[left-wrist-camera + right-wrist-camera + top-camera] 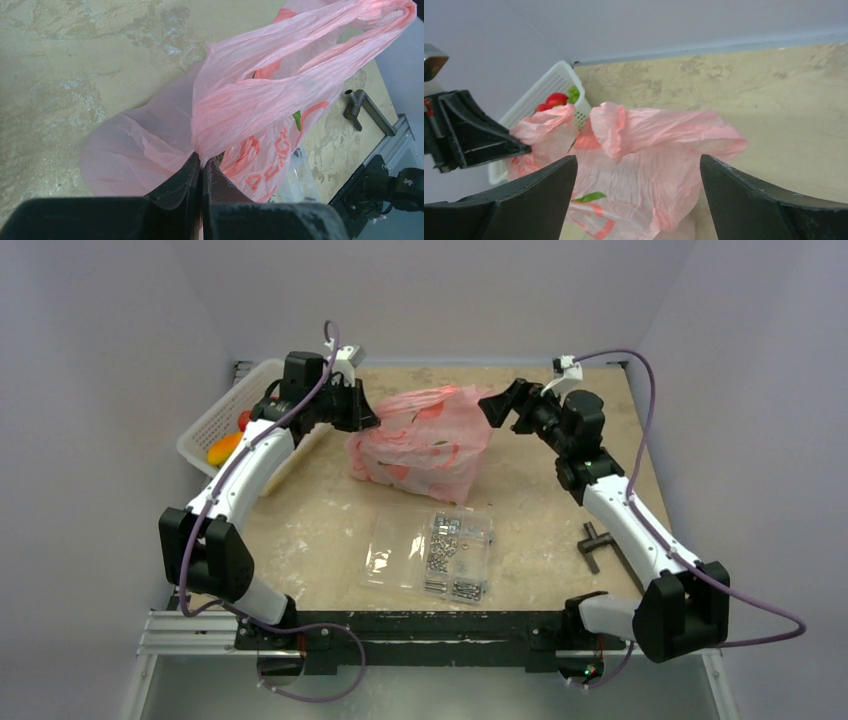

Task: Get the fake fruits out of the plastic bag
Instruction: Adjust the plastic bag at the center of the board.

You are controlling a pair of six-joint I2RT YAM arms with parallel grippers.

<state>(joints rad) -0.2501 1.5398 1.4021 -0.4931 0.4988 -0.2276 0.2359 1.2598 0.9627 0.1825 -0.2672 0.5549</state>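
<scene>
On the far half of the desk [320,510], right between the two arms, sits the pink plastic bag [420,445]. It's bulging and crumpled, bottom resting on the desk, loop handles bunched up at the top. The left jaws are pinched fully together on a fold of the bag's thin film at its upper left. In the left wrist view the plastic fans out straight from the closed tips and one handle loop [320,45] stretches away from them. The right jaws are spread wide with nothing in them, hovering just beside the bag's upper right corner. From the right wrist camera the bag [649,165] sits in the gap between the two fingers [524,200]. I honestly can't tell if either one touches the plastic.

As for the fake fruits, a few are over in the white basket [215,420] at the far left edge of the desk: an orange-yellow one [224,448] and a red one [244,420]. Whatever's inside the bag only shows as red and green blotches through the film, and I can't tell if that's fruit or print.

Nearer the arm bases there's a flat clear case of metal screws [432,552], right next to the bag. A black T-shaped tool [597,543] lies on the right side, close to the right arm.
</scene>
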